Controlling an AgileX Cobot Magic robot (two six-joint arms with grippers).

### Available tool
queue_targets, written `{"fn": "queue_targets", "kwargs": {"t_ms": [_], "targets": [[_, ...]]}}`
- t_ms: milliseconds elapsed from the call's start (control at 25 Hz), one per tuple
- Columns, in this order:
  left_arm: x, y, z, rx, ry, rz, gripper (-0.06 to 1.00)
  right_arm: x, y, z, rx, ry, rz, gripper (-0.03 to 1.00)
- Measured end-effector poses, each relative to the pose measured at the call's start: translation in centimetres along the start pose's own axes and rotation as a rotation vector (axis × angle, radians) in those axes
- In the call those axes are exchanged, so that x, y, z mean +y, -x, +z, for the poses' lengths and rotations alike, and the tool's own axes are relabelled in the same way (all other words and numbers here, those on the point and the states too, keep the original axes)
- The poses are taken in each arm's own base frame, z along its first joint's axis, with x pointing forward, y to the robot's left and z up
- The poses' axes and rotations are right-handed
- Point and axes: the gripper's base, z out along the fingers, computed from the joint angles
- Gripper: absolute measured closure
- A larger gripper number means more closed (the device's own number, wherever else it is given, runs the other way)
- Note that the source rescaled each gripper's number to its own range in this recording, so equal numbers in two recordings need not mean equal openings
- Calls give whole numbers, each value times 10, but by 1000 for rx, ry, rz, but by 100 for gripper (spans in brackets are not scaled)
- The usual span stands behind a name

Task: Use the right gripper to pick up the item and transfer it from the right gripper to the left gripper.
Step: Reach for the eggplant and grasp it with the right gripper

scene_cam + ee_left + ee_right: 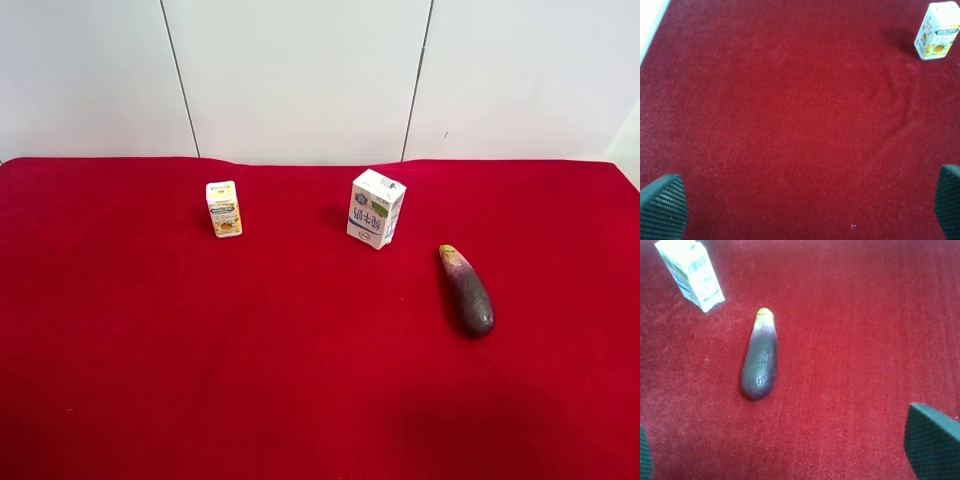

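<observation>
The eggplant (467,291) lies flat on the red cloth (200,380), near the white milk carton (375,208) but not touching it. It sits off the carton's side toward the exterior high view's right and closer to the camera than the carton. Its long axis runs roughly from the far wall toward the camera, slightly slanted. The pale yellow-green stem end is the end nearer the milk carton, and the rounded dark purple end points away from it. The right wrist view shows the same lie, with cloth between the two. The right gripper (785,445) hangs above the cloth with its jaws spread wide and nothing in them; the eggplant lies ahead of its fingers (932,440), not between them. The left gripper (805,200) is also released, its fingers (662,207) far apart over the cloth and holding nothing. The small yellow-white carton (224,208) stands upright well apart from the milk carton, on the side opposite the eggplant.
</observation>
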Motion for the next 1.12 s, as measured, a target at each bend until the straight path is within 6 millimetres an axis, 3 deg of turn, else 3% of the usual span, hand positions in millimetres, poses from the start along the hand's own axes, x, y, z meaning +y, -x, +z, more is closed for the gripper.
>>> {"fn": "queue_targets", "kwargs": {"t_ms": [720, 960, 1120], "targets": [[0, 0, 0, 0, 0, 0, -6, 0, 1, 0, 4, 0, 10, -3], [0, 0, 0, 0, 0, 0, -6, 3, 24, 9, 88, -7, 4, -3], [0, 0, 0, 0, 0, 0, -6, 6, 42, 33, 201, -16, -6, -3]]}}
